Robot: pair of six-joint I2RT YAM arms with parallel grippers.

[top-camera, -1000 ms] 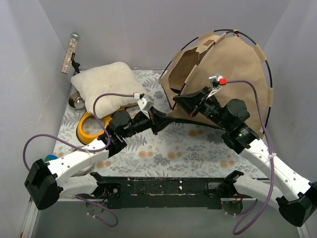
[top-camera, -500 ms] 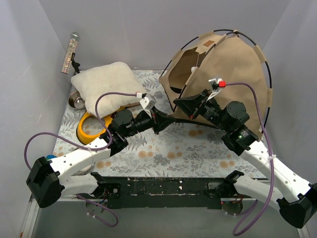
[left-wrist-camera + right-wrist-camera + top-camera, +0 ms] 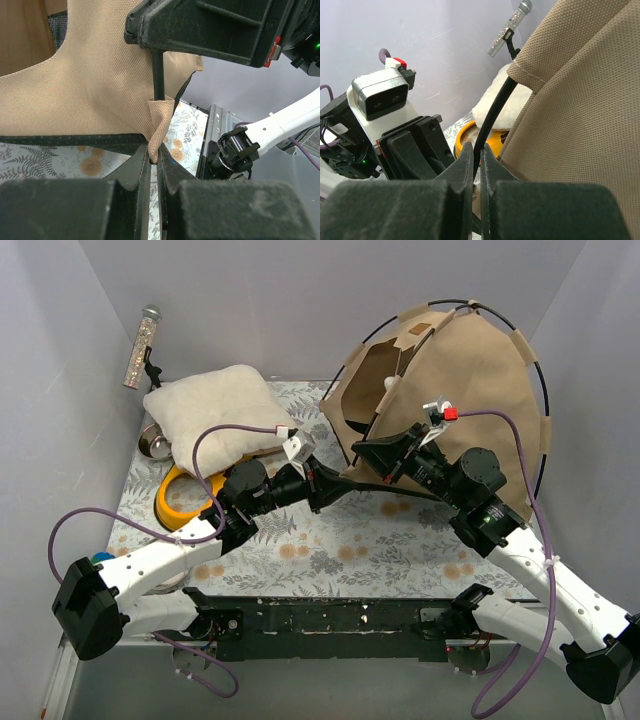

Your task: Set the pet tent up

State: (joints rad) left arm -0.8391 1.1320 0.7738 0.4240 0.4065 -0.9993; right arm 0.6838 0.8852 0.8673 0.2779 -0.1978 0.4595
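The tan pet tent (image 3: 470,390) stands at the back right, arched by thin black poles (image 3: 538,370), its doorway (image 3: 375,375) facing left. My left gripper (image 3: 328,483) is shut on a small tan fabric loop (image 3: 159,125) at the tent's lower front corner, beside the dark hem. My right gripper (image 3: 358,452) is shut on a black pole (image 3: 494,117) just above that corner, its jaws pinching the pole where it leaves the fabric sleeve. The two grippers sit almost against each other. The tent fabric (image 3: 585,100) fills the right side of the right wrist view.
A fluffy cream cushion (image 3: 215,415) lies at the back left, over a yellow bowl stand (image 3: 180,500) and a metal bowl (image 3: 155,443). A glittery microphone (image 3: 142,345) leans on the left wall. Grey walls close in on three sides.
The left gripper has stayed shut on the tent's lower corner. The right gripper shifted slightly with the pole. The tent's doorway edge moved a little.
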